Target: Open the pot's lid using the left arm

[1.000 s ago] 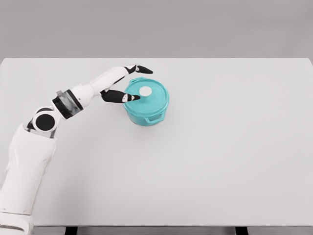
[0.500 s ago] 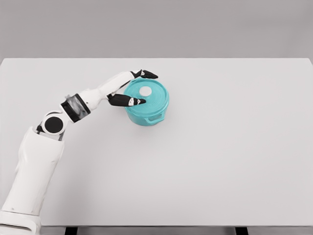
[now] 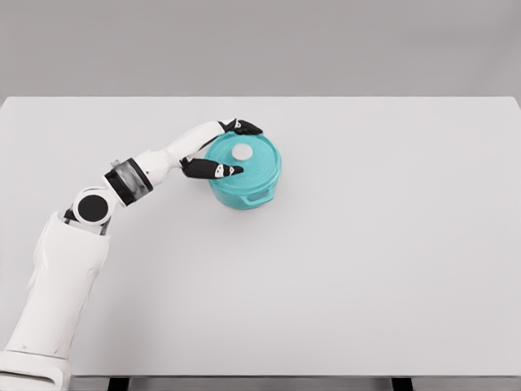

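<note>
Your left hand (image 3: pixel 221 149) is spread wide around the left side of the lid (image 3: pixel 244 157), gripping nothing yet, with the teal pot (image 3: pixel 244 181) sitting toward the table's (image 3: pixel 391 261) far edge, left of centre, lid still on and left to lift.

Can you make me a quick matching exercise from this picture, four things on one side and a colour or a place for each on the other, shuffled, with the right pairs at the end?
Things:
1. pot
2. knob on the lid
3. left hand
4. table

Descriptions:
A. white disc at the middle of the lid
B. black fingers spread at the lid's left edge
C. teal, with its lid on
D. pale surface, bare to the right of the pot

Pairs: 1-C, 2-A, 3-B, 4-D
</note>
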### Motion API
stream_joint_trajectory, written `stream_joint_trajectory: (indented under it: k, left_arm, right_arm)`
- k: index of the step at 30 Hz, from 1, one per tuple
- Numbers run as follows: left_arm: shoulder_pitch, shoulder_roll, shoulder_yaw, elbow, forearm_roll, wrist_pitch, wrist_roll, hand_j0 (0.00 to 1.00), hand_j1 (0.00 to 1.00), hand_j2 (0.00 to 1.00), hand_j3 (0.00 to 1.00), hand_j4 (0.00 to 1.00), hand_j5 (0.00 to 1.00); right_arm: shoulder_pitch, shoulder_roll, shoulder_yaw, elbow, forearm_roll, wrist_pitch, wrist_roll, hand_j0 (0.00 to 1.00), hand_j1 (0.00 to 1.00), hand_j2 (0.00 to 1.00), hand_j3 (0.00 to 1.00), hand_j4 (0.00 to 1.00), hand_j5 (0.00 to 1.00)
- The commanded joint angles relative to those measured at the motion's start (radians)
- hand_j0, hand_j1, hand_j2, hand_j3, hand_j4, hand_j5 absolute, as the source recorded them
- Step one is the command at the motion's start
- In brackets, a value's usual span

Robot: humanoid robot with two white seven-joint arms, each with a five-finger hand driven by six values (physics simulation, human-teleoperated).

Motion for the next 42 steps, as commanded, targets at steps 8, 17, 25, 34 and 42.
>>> stream_joint_trajectory:
  k: [8, 17, 25, 34, 42]
  left_arm:
    - [-0.005, -0.002, 0.001, 0.028, 0.008, 0.003, 0.000, 0.73, 0.73, 0.73, 0.73, 0.73, 0.73]
    - [-0.012, -0.002, 0.001, 0.054, 0.006, 0.003, 0.000, 0.71, 0.71, 0.71, 0.71, 0.71, 0.71]
    - [-0.020, -0.010, 0.001, 0.066, 0.008, 0.003, 0.000, 0.70, 0.70, 0.70, 0.70, 0.70, 0.70]
    - [-0.020, -0.010, 0.001, 0.073, 0.008, 0.003, 0.000, 0.64, 0.64, 0.64, 0.64, 0.64, 0.64]
    - [-0.020, -0.015, 0.001, 0.077, 0.008, 0.003, 0.000, 0.64, 0.64, 0.64, 0.64, 0.64, 0.64]
  right_arm:
    - [0.000, 0.000, 0.000, 0.000, 0.000, 0.000, 0.000, 1.00, 1.00, 1.00, 1.00, 1.00, 1.00]
    - [0.000, 0.000, 0.000, 0.000, 0.000, 0.000, 0.000, 1.00, 1.00, 1.00, 1.00, 1.00, 1.00]
    - [0.000, 0.000, 0.000, 0.000, 0.000, 0.000, 0.000, 1.00, 1.00, 1.00, 1.00, 1.00, 1.00]
    - [0.000, 0.000, 0.000, 0.000, 0.000, 0.000, 0.000, 1.00, 1.00, 1.00, 1.00, 1.00, 1.00]
    - [0.000, 0.000, 0.000, 0.000, 0.000, 0.000, 0.000, 1.00, 1.00, 1.00, 1.00, 1.00, 1.00]
